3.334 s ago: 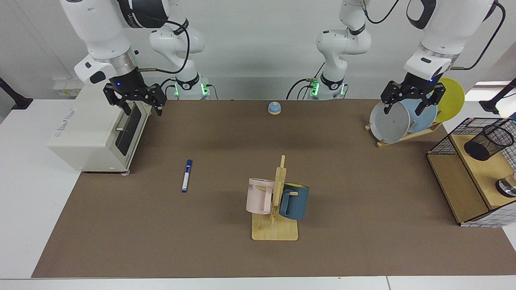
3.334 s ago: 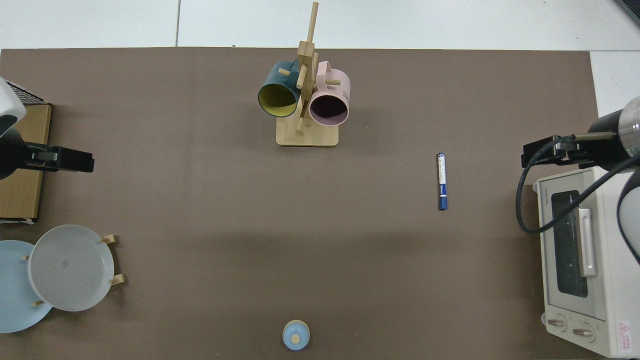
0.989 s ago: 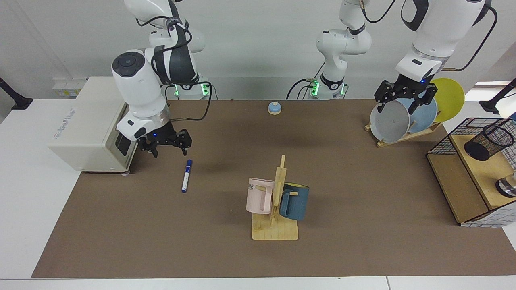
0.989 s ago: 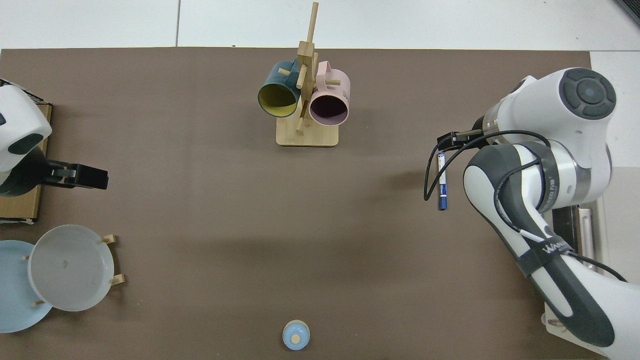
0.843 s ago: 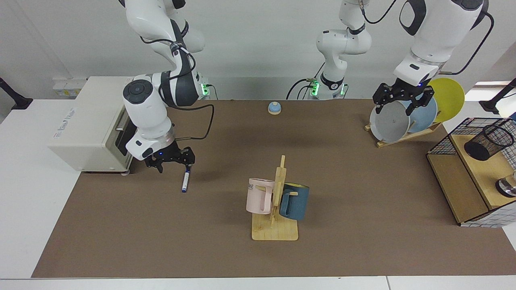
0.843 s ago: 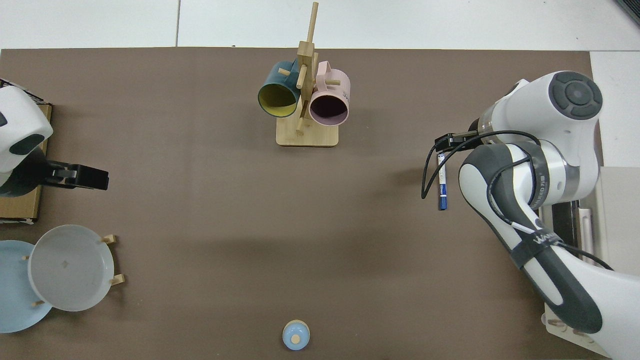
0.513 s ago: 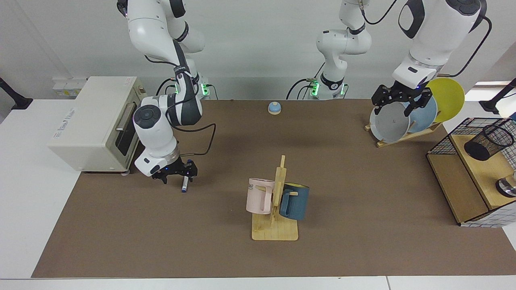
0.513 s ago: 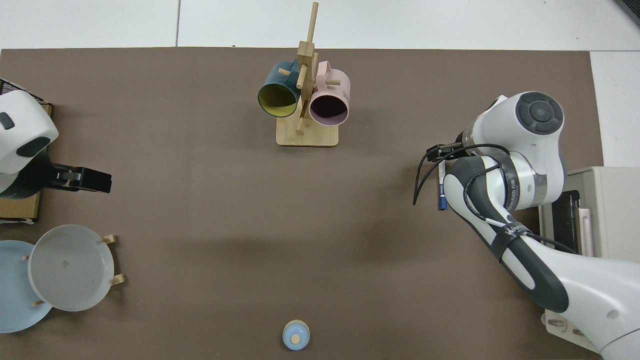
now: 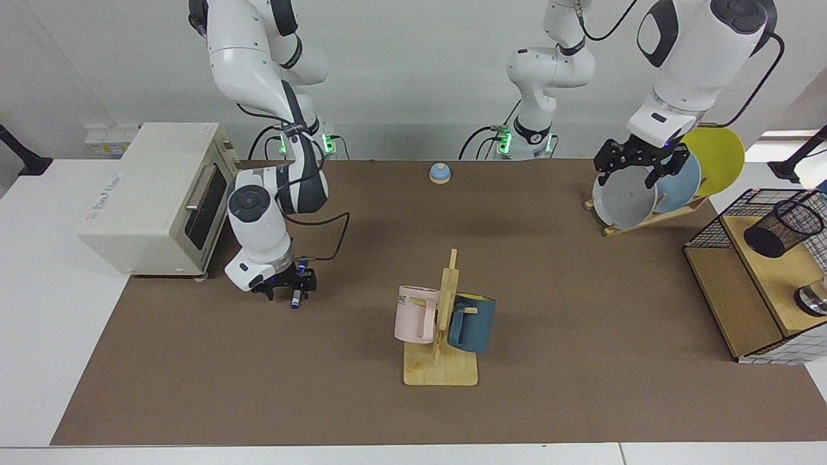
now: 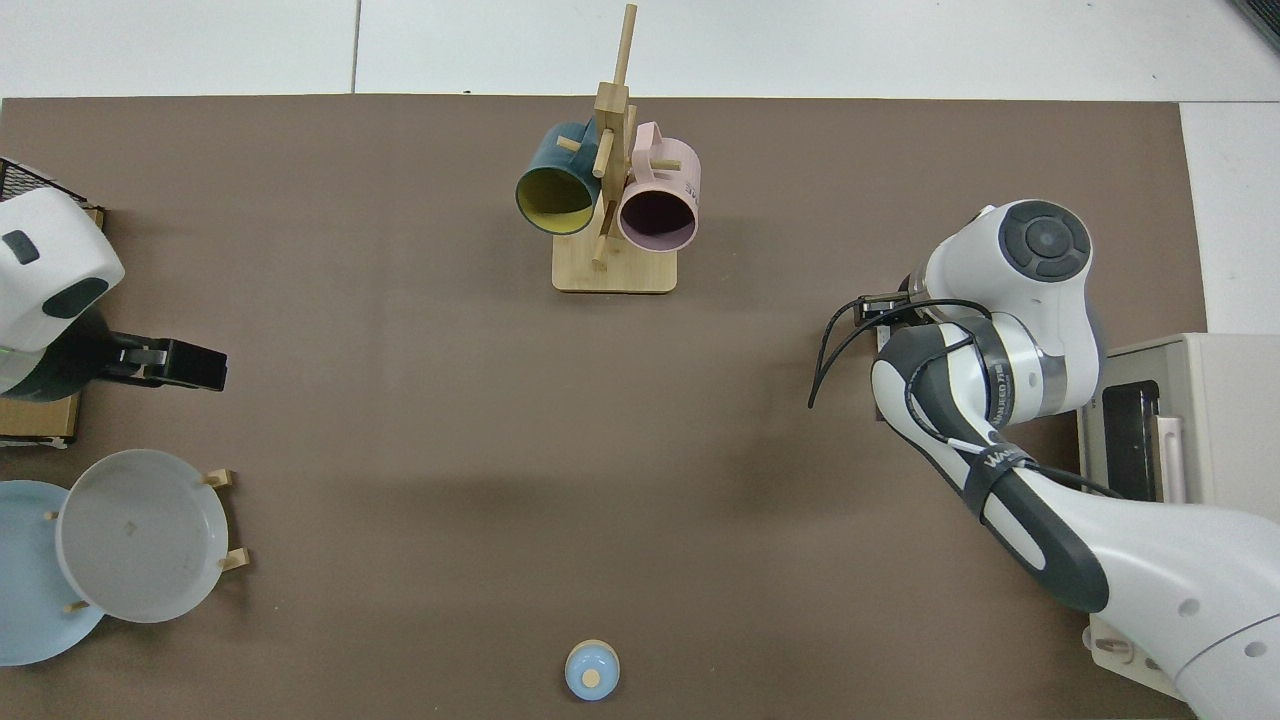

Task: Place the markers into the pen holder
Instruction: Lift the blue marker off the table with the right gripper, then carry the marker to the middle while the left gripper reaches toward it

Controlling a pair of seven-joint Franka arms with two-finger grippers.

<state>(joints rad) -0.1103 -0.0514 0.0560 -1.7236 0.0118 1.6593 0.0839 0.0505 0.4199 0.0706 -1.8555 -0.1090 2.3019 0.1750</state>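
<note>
Facing and top views of the two-arm table. The right gripper (image 9: 289, 289) is lowered onto the brown mat (image 9: 362, 413), its fingers straddling the whiteboard marker (image 9: 295, 299), which lies flat on the mat; the marker's two blue ends and part of its white barrel show around the fingers, and whether they are pressed against the barrel or stand slightly apart from it cannot be told. In the top view the arm's wrist covers the marker entirely. The toaster oven (image 9: 152, 194) stands just beside the right arm, while bare mat extends from the gripper toward the mug tree (image 9: 442, 336) and the near edge. The left gripper (image 9: 636, 169) waits with fingers spread and empty above the grey plate (image 9: 621, 199) in the plate rack at the far side. The black mesh pen holder (image 9: 783, 227) sits tilted on the wooden shelf (image 9: 769, 271) inside the wire-grid basket frame (image 9: 711, 236), well apart from the marker; nothing shows inside it. A pink mug (image 9: 415, 314) and a blue mug (image 9: 473, 323) hang on the mug tree.
</note>
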